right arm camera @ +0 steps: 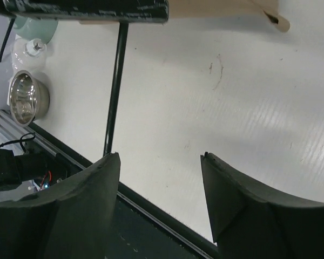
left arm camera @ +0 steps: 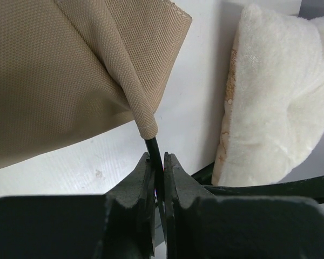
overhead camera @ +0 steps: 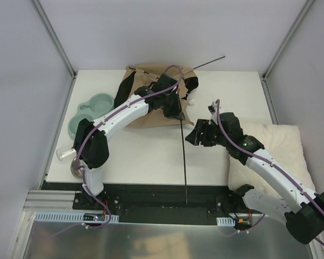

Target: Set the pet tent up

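Left fingers (left arm camera: 137, 186) pinch pole (left arm camera: 153, 150) just under tent (left arm camera: 54, 81).

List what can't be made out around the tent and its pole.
Top view: the left arm covers the middle of the tent.
Left wrist view: the pole disappears into the tent sleeve; how far is hidden. The left gripper, shut on it, hides the rest.
Right wrist view: the pole's near end sits behind a finger of the open right gripper.
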